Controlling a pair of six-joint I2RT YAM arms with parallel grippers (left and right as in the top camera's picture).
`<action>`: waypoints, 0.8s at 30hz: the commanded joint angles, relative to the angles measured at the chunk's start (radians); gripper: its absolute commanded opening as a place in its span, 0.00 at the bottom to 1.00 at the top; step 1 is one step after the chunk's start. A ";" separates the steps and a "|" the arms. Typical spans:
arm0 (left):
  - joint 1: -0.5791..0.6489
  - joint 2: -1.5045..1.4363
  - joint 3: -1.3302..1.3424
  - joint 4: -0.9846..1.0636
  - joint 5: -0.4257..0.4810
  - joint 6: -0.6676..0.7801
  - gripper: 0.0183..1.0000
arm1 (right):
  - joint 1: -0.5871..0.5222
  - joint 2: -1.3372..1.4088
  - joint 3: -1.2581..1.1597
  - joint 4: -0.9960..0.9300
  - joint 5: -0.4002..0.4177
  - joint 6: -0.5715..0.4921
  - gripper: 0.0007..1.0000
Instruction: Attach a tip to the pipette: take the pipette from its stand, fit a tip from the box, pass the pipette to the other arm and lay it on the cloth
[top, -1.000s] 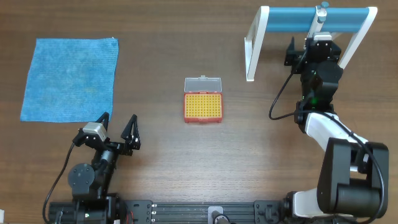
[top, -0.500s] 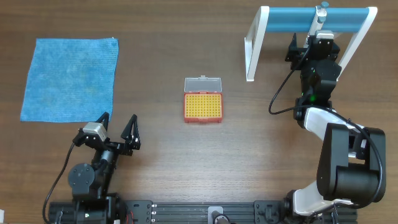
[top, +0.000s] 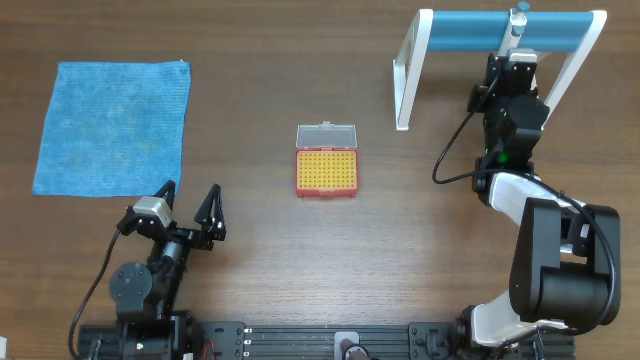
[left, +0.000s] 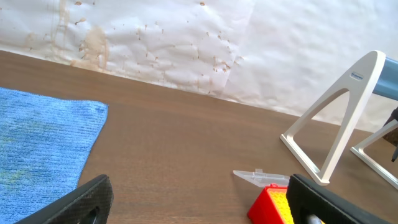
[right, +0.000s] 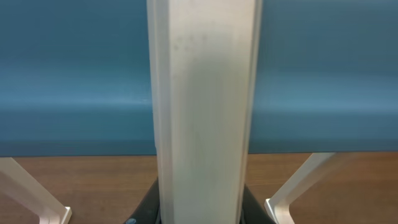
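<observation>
While the pipette (right: 202, 106) hangs on its blue-barred stand (top: 470, 30), right gripper (top: 507, 65) is closed around its white body; left gripper (top: 192, 192) gapes wide, empty, near its base. Risk: pulling off-axis may catch and tip the stand.
</observation>
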 joint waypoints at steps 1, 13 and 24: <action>0.004 -0.005 -0.002 -0.007 -0.005 -0.008 0.90 | -0.001 0.003 0.023 0.009 -0.010 0.004 0.08; 0.004 -0.005 -0.002 -0.007 -0.005 -0.008 0.90 | 0.003 -0.140 0.017 -0.029 -0.010 0.004 0.08; 0.004 -0.005 -0.002 -0.007 -0.005 -0.008 0.90 | 0.069 -0.306 -0.171 0.032 -0.040 0.004 0.08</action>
